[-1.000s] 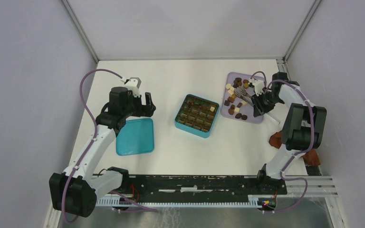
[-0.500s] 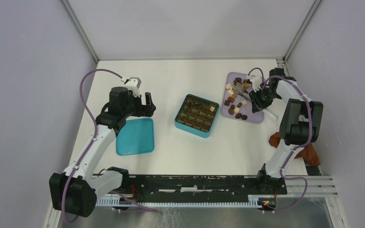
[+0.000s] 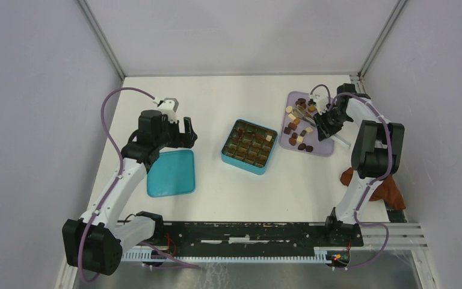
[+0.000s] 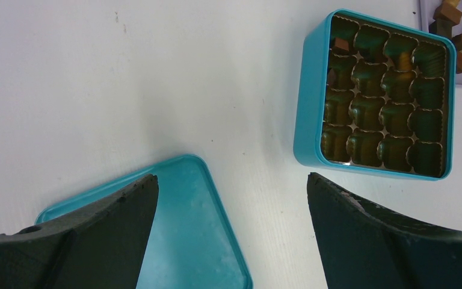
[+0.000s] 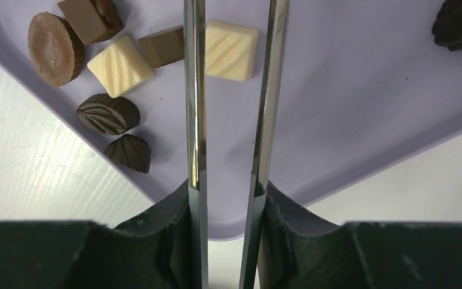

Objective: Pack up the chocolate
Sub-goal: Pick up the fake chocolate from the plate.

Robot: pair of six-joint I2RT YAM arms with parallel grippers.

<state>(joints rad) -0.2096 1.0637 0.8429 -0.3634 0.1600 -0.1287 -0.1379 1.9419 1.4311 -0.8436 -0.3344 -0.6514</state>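
Right gripper [image 5: 230, 201] clamps slim metal tongs [image 5: 195, 90] over lilac plastic tray [image 5: 361, 90] of small chocolate pieces [image 5: 120, 65]; left gripper [image 4: 231, 198] gapes above flat teal lid [image 4: 186, 241]

Dark, mid-brown and cream chocolate pieces [image 5: 120, 65] lie loose on the lavender tray [image 5: 349, 90], a few inside the teal box [image 4: 308, 102].

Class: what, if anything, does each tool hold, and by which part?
The right tool clamps the metal tongs across both arms, partway along; the arms reach out over the purple tray. The left tool holds nothing.
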